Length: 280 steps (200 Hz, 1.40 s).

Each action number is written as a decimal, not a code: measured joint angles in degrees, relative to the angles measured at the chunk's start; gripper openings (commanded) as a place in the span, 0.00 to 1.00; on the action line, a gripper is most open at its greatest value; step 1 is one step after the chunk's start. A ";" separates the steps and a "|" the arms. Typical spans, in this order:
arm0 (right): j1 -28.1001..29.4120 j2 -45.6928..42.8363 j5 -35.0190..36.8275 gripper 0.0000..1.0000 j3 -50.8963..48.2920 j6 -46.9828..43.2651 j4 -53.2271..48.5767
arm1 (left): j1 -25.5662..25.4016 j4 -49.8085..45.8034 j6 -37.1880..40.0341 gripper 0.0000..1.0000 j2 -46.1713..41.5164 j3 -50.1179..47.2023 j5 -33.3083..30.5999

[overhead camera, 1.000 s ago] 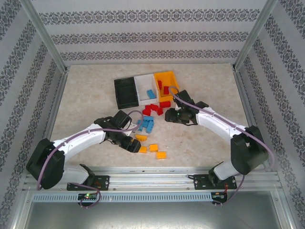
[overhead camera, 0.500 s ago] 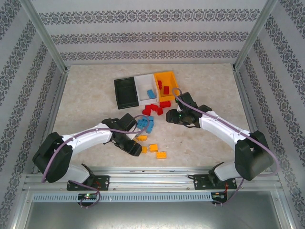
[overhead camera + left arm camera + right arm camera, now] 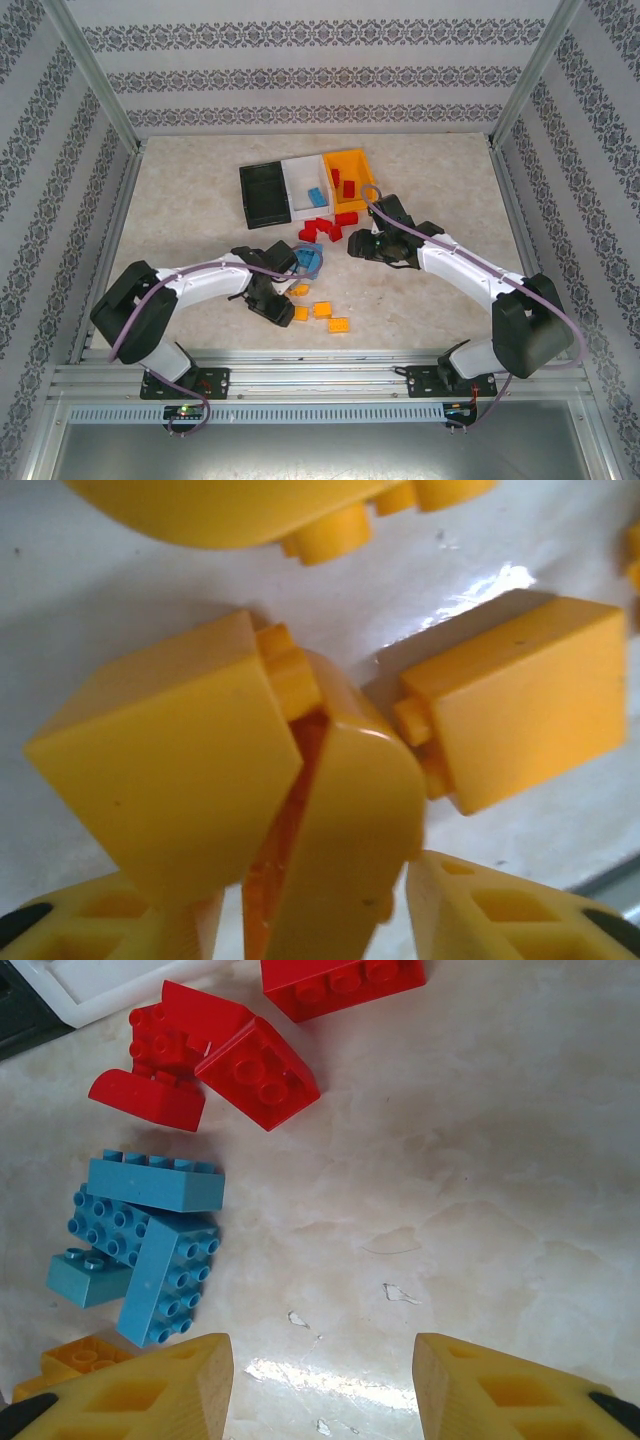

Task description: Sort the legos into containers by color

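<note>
Grip is the open question: the left fingers [image 3: 480,910] stand partway closed at 6 o'clock of the wrist view, with a big orange brick [image 3: 170,770] and a rounded orange brick [image 3: 350,830] wedged between them. Whether they pinch either one firmly I cannot tell. Two bricks in one bite is likely a poor hold, so a good lift would go slowly and straight up, ready to set down and re-grip if one slips. A third orange brick [image 3: 520,700] lies just beside them at 2 o'clock and could be dragged along.

From above, the loose orange bricks [image 3: 330,317] sit at 3 o'clock of the left fingers. The blue bricks [image 3: 308,260] are at 1 o'clock, close to the line toward the bins. Red lies in the orange bin [image 3: 362,158] and blue in the white bin [image 3: 298,172], so orange probably belongs in the black bin [image 3: 265,195] at 12 o'clock. The right fingers [image 3: 130,1390] are about half open over bare desk [image 3: 450,1160] and hold nothing, with red bricks [image 3: 220,1070] at 11 o'clock. That arm is near enough the carry path to mind.
</note>
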 measured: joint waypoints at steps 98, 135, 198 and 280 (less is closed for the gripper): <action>5.73 -3.45 -1.53 0.71 -2.29 -1.73 -6.93 | 0.00 -1.84 -0.74 0.11 -0.35 0.66 -1.75; 16.52 -4.07 -0.13 0.72 -4.52 1.29 -12.63 | 0.04 -3.67 -1.60 0.10 -7.08 1.27 -2.38; 26.47 6.56 3.52 0.73 -3.58 6.71 -13.29 | 11.13 -8.98 -1.79 0.11 -17.79 9.64 -2.14; 29.44 11.78 4.59 0.71 1.33 9.05 -11.28 | 24.61 -10.91 -0.44 0.11 -15.39 14.64 2.80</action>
